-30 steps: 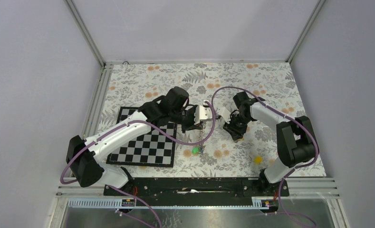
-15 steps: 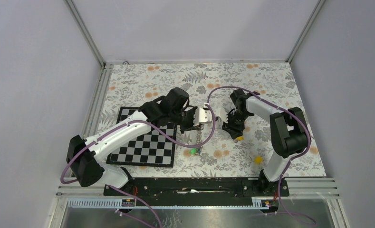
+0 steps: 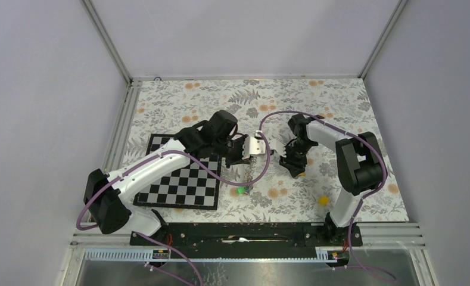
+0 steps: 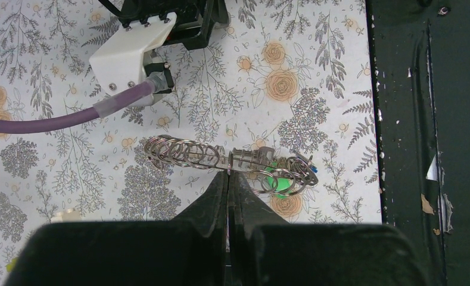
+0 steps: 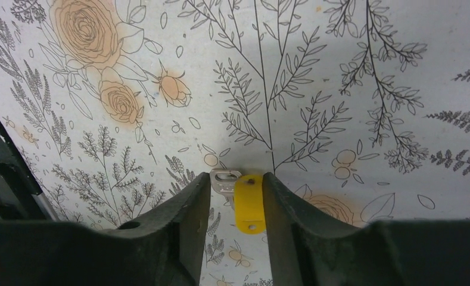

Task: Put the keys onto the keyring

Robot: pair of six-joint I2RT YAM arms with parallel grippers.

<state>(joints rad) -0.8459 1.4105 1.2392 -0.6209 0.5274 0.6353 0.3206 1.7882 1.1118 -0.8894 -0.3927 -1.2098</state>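
Note:
My left gripper (image 4: 229,174) is shut on a thin wire of the keyring (image 4: 187,154), a bunch of metal loops that carries a green-headed key (image 4: 278,180) and a blue bit at its right end. From above, the keyring (image 3: 248,174) hangs below the left gripper (image 3: 250,157) with the green key (image 3: 242,190) at the bottom. My right gripper (image 5: 237,196) is down at the floral mat, its fingers still open around a yellow-headed key (image 5: 249,202) with a silver metal part (image 5: 223,180). That yellow key (image 3: 302,174) peeks out by the right gripper (image 3: 293,164).
A chessboard (image 3: 179,179) lies left of the middle under the left arm. Another small yellow piece (image 3: 323,201) rests on the mat at the front right. The black base rail (image 4: 423,119) runs along the near edge. The right wrist's white camera mount (image 4: 131,53) sits close beyond the keyring.
The right arm's elbow has swung left while its gripper stayed over the yellow key, jaws widening slightly then narrowing. The left arm and keyring have not moved.

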